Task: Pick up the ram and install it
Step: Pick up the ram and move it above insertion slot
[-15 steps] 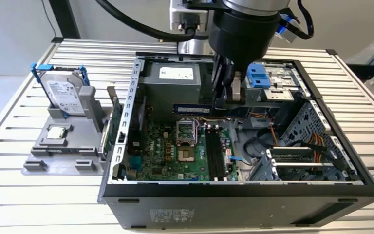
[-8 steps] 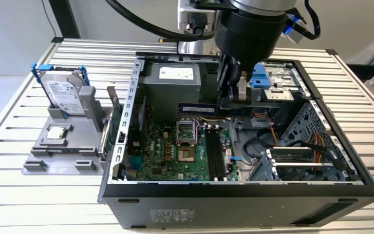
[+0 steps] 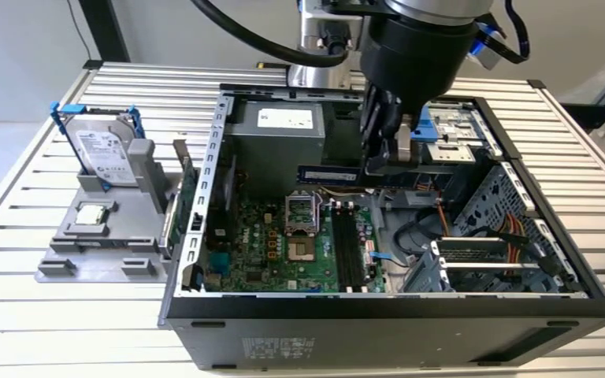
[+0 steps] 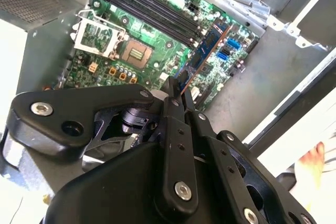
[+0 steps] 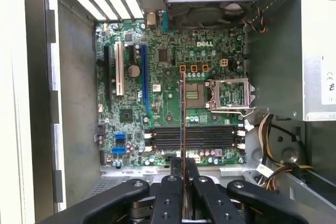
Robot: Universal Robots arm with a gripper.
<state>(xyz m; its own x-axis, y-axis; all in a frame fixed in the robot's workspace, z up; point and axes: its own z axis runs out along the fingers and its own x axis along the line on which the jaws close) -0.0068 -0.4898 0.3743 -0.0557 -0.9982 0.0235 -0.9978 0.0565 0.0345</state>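
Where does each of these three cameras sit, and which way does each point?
Exterior view: off the arm, high up, looking down into the open case on the table; it shows the arm and the gripper holding the ram.
First wrist view: on the wrist, facing the motherboard squarely past the gripper; the ram is edge-on.
Second wrist view: on the wrist, looking slantwise past the gripper along the ram.
Shared: all three show the gripper, ram and motherboard.

Case (image 3: 387,311) open-topped; ram (image 3: 329,175) clear of walls (image 3: 217,173); drive cage (image 3: 484,209), cables (image 3: 515,235) beside memory slots (image 3: 347,252).
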